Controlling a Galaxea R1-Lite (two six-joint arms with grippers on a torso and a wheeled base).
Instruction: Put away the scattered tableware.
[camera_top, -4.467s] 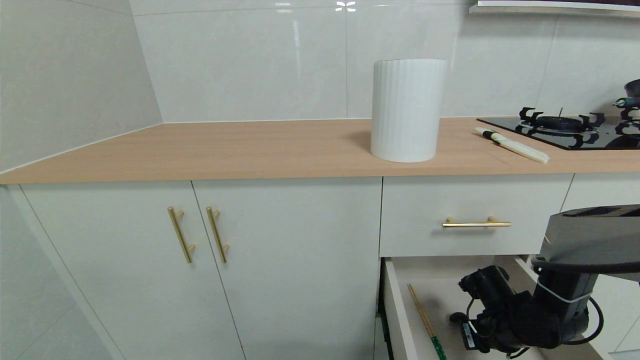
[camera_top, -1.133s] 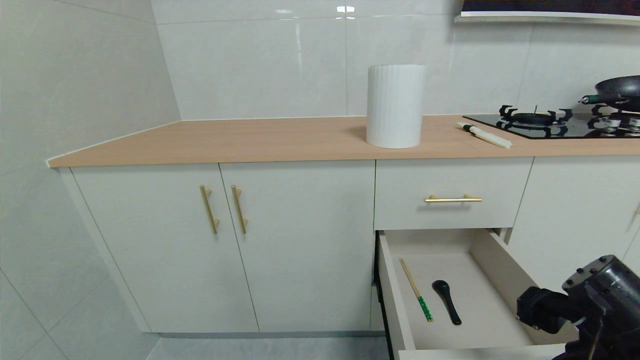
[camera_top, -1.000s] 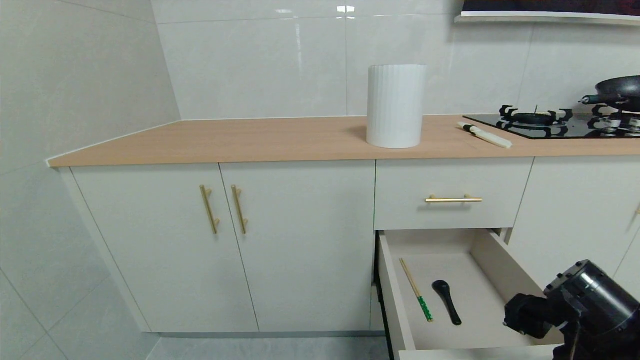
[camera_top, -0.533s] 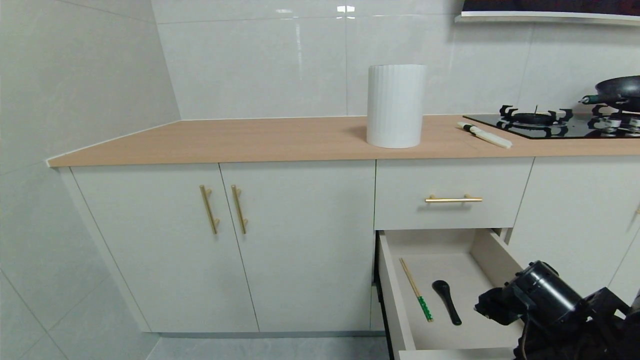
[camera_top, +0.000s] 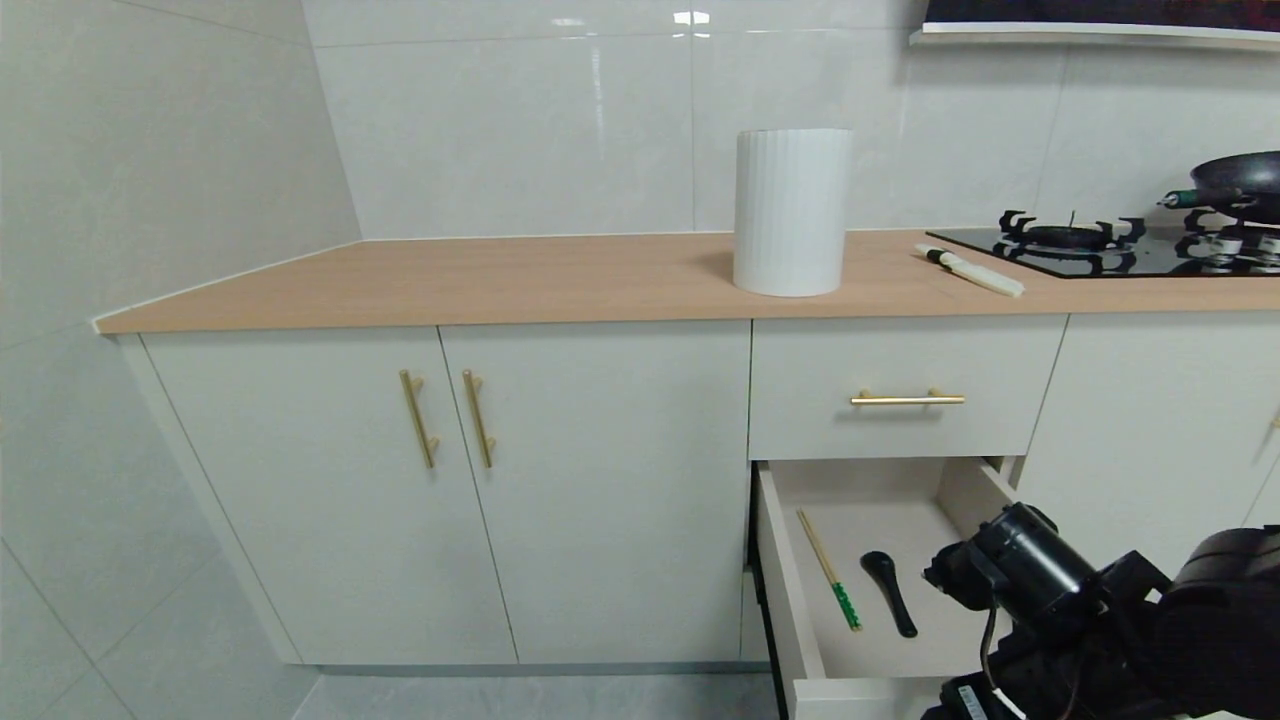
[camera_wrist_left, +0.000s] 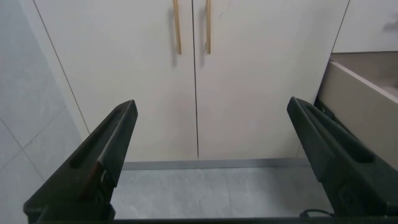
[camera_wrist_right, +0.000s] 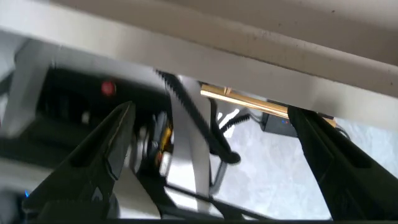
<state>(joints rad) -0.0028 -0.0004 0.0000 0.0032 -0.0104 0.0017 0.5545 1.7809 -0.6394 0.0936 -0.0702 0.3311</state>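
**Claw at the drawer front, one piece left on the counter**

The wooden countertop (camera_top: 500, 280) ran across the kitchen above the double cabinet doors (camera_top: 450, 500). At 5 o'clock of the head view the lower drawer (camera_top: 786, 585) stood pulled out. A white ribbed canister (camera_top: 790, 212) stood upright on the counter, with the black hob (camera_top: 1090, 250) well apart from it at 3 o'clock.

My right arm (camera_top: 1030, 585) hung at the drawer's outer corner. My right claw (camera_wrist_right: 211, 112) was just outside the drawer front, its fingers spread wide and gripping nothing. My left claw (camera_wrist_left: 211, 106) was spread and empty too, and it faced the cabinet doors low down.

On the counter a pale utensil (camera_top: 968, 270) lay flat between canister and hob, at 3 o'clock of the canister. Inside the drawer the chopsticks (camera_top: 828, 572) lay along the left wall. The black spoon (camera_top: 888, 592) lay just beside them at 3 o'clock, apart from them. The drawer's gold handle (camera_wrist_right: 267, 102) showed between my right fingers, though I could not tell whether they touched it.

By my reading, the step in hand was at the drawer front, with two pieces already stowed. If I was to close the drawer, the next move called for my claw to be squared on the bar and the push kept straight, so the drawer ran true. The utensil on the counter suggested the job was not finished, and the drawer might be better left open for it.
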